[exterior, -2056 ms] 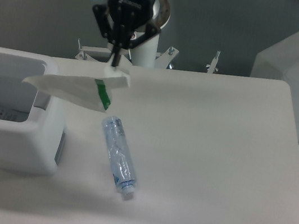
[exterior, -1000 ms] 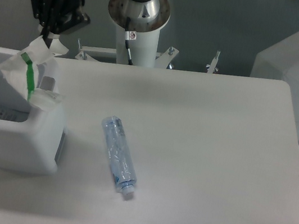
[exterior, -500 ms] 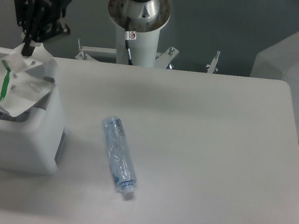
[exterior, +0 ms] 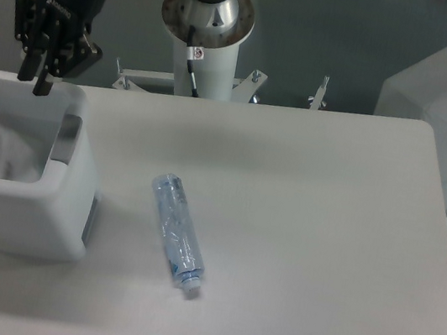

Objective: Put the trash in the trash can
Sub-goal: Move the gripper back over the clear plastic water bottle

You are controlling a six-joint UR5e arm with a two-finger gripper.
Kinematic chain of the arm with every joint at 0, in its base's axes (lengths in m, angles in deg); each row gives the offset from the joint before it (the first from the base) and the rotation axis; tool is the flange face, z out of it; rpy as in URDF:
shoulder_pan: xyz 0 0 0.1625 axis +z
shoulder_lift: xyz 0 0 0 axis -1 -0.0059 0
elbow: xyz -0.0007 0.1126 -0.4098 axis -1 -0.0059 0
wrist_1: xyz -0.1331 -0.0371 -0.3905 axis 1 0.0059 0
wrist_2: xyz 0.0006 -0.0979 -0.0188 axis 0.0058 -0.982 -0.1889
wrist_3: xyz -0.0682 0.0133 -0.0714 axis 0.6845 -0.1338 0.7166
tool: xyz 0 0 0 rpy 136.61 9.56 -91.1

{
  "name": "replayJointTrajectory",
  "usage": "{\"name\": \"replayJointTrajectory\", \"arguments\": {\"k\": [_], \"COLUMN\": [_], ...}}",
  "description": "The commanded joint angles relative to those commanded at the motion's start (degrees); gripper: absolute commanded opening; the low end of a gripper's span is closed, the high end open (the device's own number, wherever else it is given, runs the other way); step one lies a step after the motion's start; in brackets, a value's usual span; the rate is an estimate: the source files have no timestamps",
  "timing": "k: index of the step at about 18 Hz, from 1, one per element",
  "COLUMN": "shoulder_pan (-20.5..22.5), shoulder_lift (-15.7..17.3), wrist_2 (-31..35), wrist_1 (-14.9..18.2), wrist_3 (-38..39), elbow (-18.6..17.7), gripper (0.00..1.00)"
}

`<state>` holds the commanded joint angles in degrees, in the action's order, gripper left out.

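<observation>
Packet (exterior: 1,151) is inside the bin (exterior: 46,216), below the gripper (exterior: 35,80), white and blurred, still falling toward the bin's floor. Gripper hangs over the bin's back rim, pointing down, fingers parted, holding nothing. Bottle (exterior: 178,234) lies on its side on the table (exterior: 323,234), well to the gripper's lower right, cap end pointing away from it

A table (exterior: 307,232) fills most of the view. At its left edge stands the trash can (exterior: 29,213), with the packet (exterior: 1,151) falling inside it. The claw (exterior: 35,78) hangs above the can's back rim, holding nothing. The bottle (exterior: 178,233) lies flat on the table just right of the can, apart from it, cap toward the front. The arm's mounting post (exterior: 205,33) stands behind the table's back edge.
</observation>
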<state>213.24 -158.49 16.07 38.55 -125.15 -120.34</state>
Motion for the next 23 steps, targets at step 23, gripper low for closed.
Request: {"name": "replayJointTrajectory", "arguments": {"k": [23], "shoulder_pan": [21.6], "shoulder_lift": [-13.9], "wrist_2": [4.5], "wrist_1": [5.3], "wrist_3": [4.6], "elbow": [5.0], "gripper": [1.0]}}
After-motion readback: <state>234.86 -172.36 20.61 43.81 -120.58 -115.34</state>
